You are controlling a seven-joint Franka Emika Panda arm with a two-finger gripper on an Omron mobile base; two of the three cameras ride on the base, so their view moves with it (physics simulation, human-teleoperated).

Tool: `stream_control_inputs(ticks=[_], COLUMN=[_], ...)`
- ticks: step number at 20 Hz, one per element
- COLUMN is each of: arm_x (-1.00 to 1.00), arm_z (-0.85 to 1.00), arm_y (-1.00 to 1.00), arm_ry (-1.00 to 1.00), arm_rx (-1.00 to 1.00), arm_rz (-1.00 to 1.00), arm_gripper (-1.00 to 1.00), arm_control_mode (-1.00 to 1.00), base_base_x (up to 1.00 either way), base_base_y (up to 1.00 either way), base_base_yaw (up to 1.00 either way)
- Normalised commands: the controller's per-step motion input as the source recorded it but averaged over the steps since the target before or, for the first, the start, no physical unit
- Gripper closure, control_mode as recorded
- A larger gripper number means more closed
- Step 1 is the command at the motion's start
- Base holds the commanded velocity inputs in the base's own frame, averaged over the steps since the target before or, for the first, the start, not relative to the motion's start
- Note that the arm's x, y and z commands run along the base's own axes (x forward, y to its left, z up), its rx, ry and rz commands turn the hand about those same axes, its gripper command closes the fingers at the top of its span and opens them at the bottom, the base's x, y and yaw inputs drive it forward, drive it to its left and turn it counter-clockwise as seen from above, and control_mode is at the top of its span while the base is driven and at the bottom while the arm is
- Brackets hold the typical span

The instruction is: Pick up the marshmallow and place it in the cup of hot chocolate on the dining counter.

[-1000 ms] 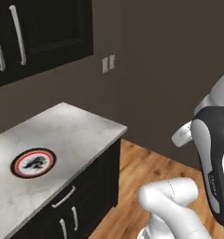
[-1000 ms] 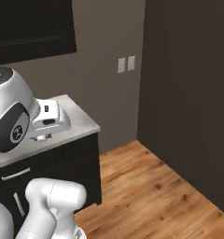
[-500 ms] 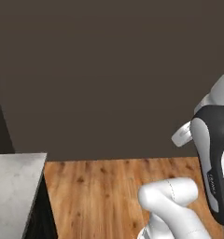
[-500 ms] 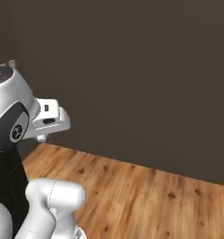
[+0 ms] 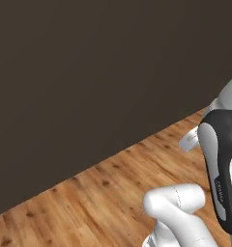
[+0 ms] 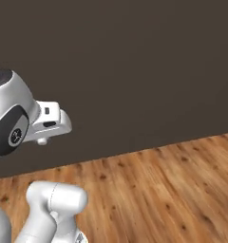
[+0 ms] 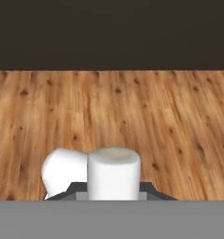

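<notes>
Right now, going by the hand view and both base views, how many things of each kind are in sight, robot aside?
Marshmallow, white, held in the shut claw: 1
Wooden floor: 1
Dark wall: 1
Total: 3

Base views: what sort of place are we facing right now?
Probably an open stretch of an indoor room: a wood plank floor meets a plain dark wall. The gripper holds a marshmallow above that floor.
</notes>
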Motion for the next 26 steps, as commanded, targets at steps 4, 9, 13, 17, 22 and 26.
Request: stream_control_inputs(ticks=[4, 9, 13, 17, 22, 26], arm_x=[0.00, 0.00, 0.00, 0.00, 0.00, 0.00], arm_z=[0.00, 0.00, 0.00, 0.00, 0.00, 0.00], arm_y=[0.00, 0.00, 0.00, 0.00, 0.00, 0.00], arm_ry=[0.00, 0.00, 0.00, 0.00, 0.00, 0.00], arm_rx=[0.00, 0.00, 0.00, 0.00, 0.00, 0.00], arm_rz=[0.00, 0.00, 0.00, 0.00, 0.00, 0.00], arm_gripper=[1.00, 1.00, 1.00, 1.00, 1.00, 1.00], arm_control_mode=[1.00, 1.00, 1.00, 1.00, 1.00, 1.00], base_base_x=[0.69, 0.41, 0.64, 0.98, 1.00, 1.00], base_base_y=[0.62, 0.43, 0.44, 0.40, 0.29, 0.17], base_base_yaw=[-0.76, -0.85, -0.78, -0.60, -0.38, -0.22])
